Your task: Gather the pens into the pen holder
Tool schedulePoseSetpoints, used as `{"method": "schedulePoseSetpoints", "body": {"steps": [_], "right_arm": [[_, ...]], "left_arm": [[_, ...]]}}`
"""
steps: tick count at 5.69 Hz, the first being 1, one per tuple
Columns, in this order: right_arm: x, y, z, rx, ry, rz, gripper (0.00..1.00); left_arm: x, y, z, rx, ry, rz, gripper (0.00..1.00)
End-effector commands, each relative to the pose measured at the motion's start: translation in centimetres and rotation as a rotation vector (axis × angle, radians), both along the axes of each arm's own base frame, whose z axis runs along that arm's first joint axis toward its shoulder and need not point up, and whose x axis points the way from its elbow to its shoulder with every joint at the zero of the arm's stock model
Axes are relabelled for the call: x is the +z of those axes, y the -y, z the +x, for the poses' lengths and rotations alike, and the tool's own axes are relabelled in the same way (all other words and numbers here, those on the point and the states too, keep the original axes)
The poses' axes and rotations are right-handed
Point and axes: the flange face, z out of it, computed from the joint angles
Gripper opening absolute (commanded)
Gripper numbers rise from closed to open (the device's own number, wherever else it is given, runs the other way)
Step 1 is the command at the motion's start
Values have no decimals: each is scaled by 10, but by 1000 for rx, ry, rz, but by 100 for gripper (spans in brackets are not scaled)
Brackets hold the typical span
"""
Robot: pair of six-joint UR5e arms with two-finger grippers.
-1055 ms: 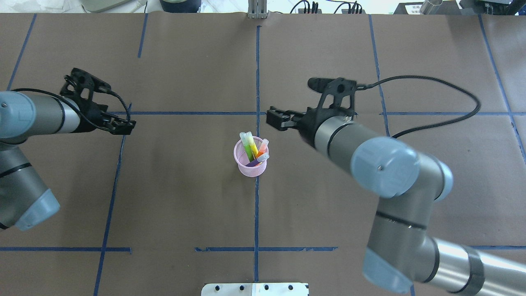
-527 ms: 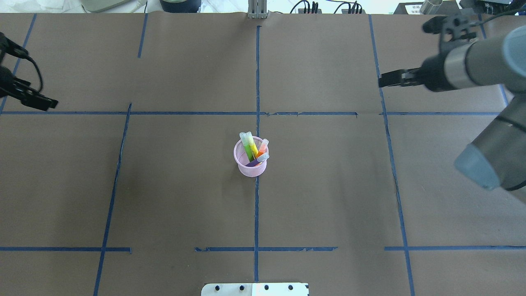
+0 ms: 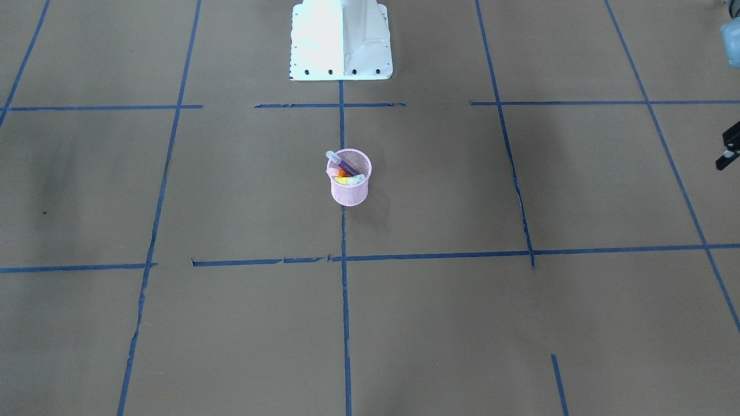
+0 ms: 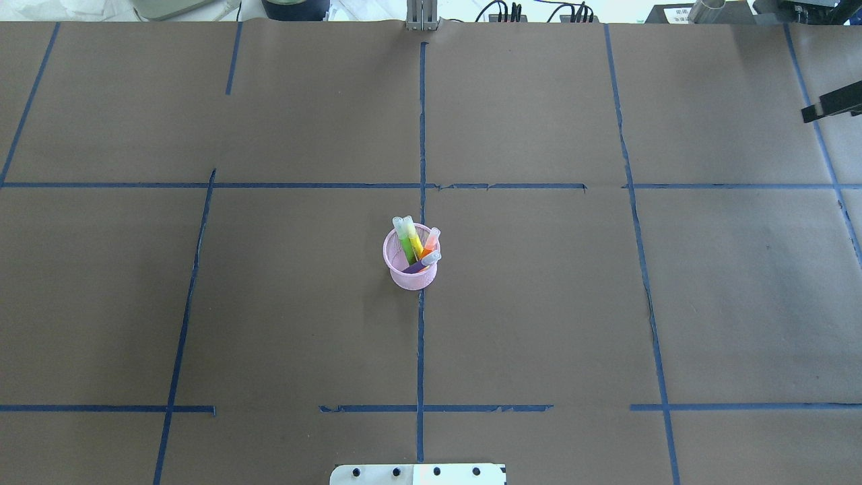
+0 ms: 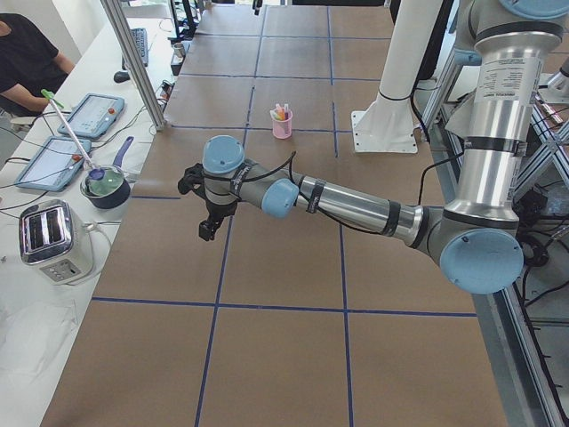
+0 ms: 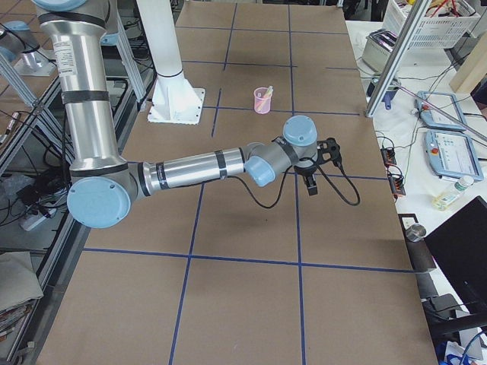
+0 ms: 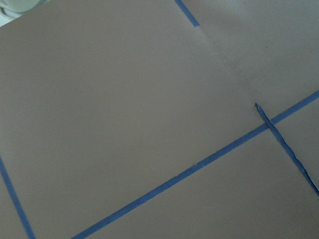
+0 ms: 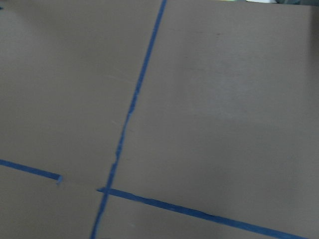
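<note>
The pink mesh pen holder (image 4: 411, 269) stands upright at the table's middle, on the centre tape line. In it stand the green pen (image 4: 405, 244), the yellow pen (image 4: 415, 241), the orange pen (image 4: 429, 242) and the purple pen (image 4: 419, 265), caps up. It also shows in the front view (image 3: 350, 188). My right gripper (image 4: 830, 106) is only a black tip at the overhead view's right edge, far from the cup. My left gripper (image 3: 728, 147) is a sliver at the front view's right edge. Neither shows its jaws well enough to tell open or shut. Both wrist views show only paper and tape.
Brown paper with blue tape lines (image 4: 421, 135) covers the table. The robot's white base plate (image 3: 341, 40) sits at the near edge. Beyond the far edge stand a toaster (image 5: 53, 240), tablets and a seated person (image 5: 27, 53); more gear lies there toward the right end.
Both arms have swung outward, away from the cup. The left one has left the overhead view; the right one has gone to its right edge. The cup and pens have not moved.
</note>
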Motion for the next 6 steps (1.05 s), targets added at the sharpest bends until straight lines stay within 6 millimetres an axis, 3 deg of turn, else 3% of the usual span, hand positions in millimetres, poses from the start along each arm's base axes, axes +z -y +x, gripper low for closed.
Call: {"method": "schedulePoseSetpoints", "body": {"steps": [1,2,3,4,6], "right_arm": [[85,-6,46,-47,-16,-73,99],[105,-11,52,-112,-58,-117,99],[120,-14,61,-162,-125,-158,99],[119,-17,61,-173,-133,-242,99],[109,-16,64,-168,-163,-236,99]], "left_arm": [[48,-8,-23,-7,12,-178,100],[90,-43,-34,-47,12,-281,100],[93,-45,-35,-102,17,-342,100],[98,-50,-35,-123,12,-380,100],[88,-46,-35,-157,8,-413,100]]}}
